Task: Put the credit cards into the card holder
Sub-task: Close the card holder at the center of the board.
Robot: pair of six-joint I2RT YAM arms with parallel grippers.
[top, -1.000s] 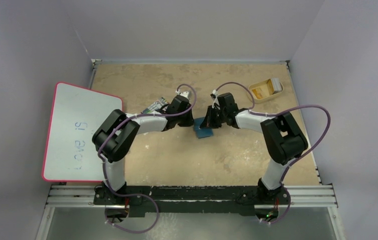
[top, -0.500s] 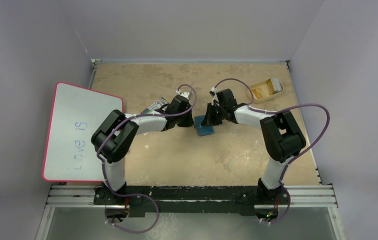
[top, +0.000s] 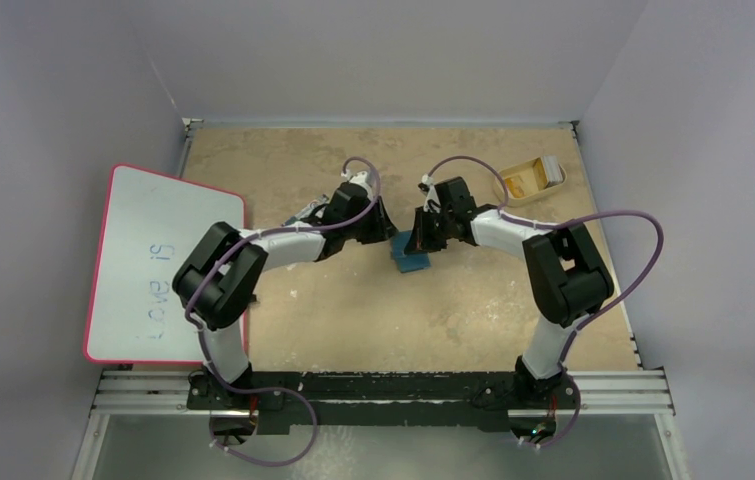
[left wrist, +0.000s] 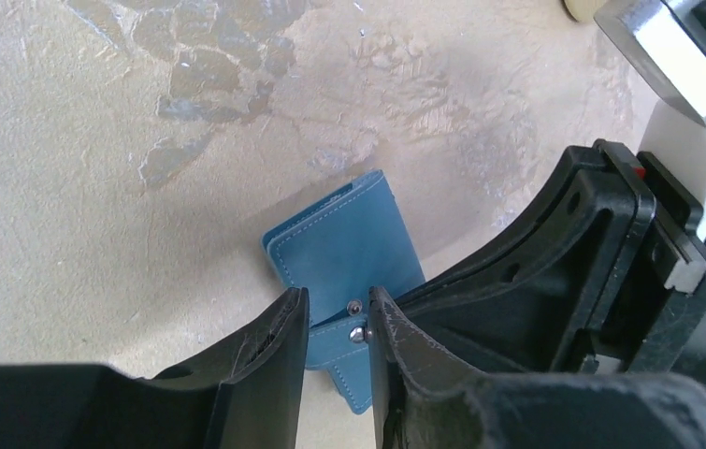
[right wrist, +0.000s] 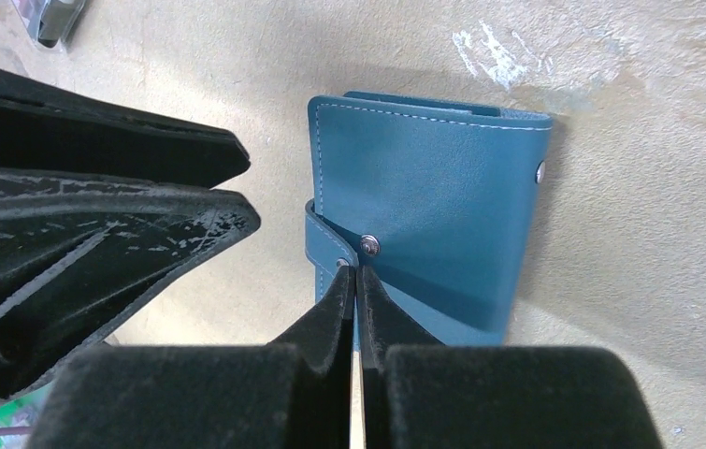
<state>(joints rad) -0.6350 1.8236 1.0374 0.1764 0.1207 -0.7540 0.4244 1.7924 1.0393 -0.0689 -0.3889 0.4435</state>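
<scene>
Folded shut, flat on the mottled beige tabletop point(left wrist: 96, 187) between both arms: small teal-blue leather bifold card holder point(right wrist: 424, 215). At its snap strap, right hand point(right wrist: 355, 273) with fingers pressed together, tips against the strap's edge, any hold on it impossible to tell. Opposite, left hand point(left wrist: 335, 304) parted narrowly, just short of the strap.

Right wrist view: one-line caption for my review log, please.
Right claw, fingers pressed together, meets the snap strap of the closed teal card holder lying on the table; left claw alongside.
</scene>
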